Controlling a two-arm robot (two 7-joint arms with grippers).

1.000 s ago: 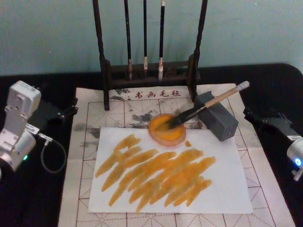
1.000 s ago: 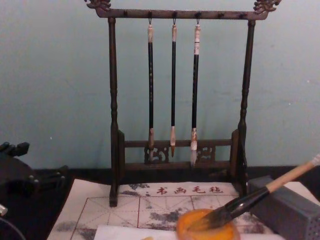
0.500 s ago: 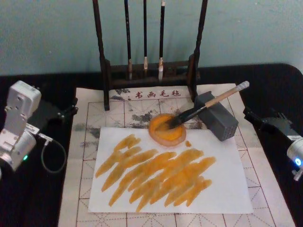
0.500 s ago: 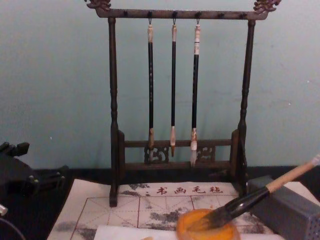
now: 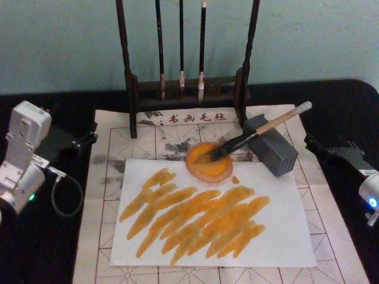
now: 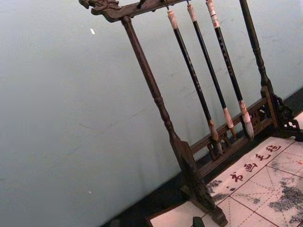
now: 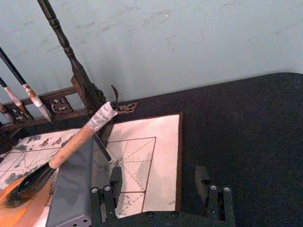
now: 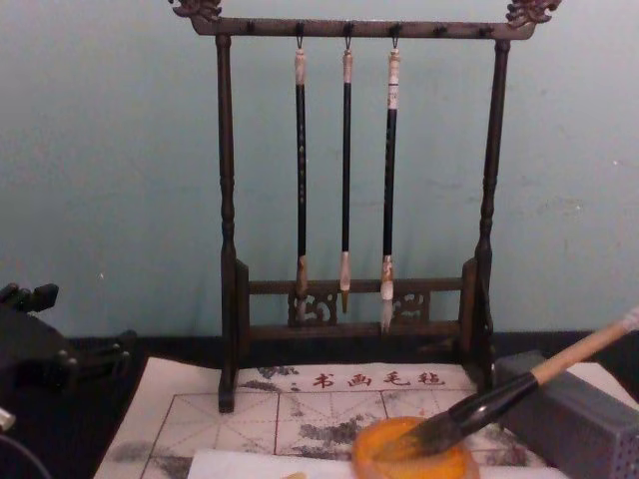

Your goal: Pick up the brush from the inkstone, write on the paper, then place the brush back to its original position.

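Evidently the brush lay bristles-down in the inkstone, handle propped on the grey block, and the paper was covered in strokes. Your right end effector sat off to the side, fingers apart and empty; you needed only to keep it clear of the handle.

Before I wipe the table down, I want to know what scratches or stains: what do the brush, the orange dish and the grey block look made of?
The brush looks like bare tan wood with a whitish cap, a glossy black lower section and dark hair. The orange dish looks smooth and glazed, ceramic or plastic. The grey block is matt with small perforations at its end, probably plastic.
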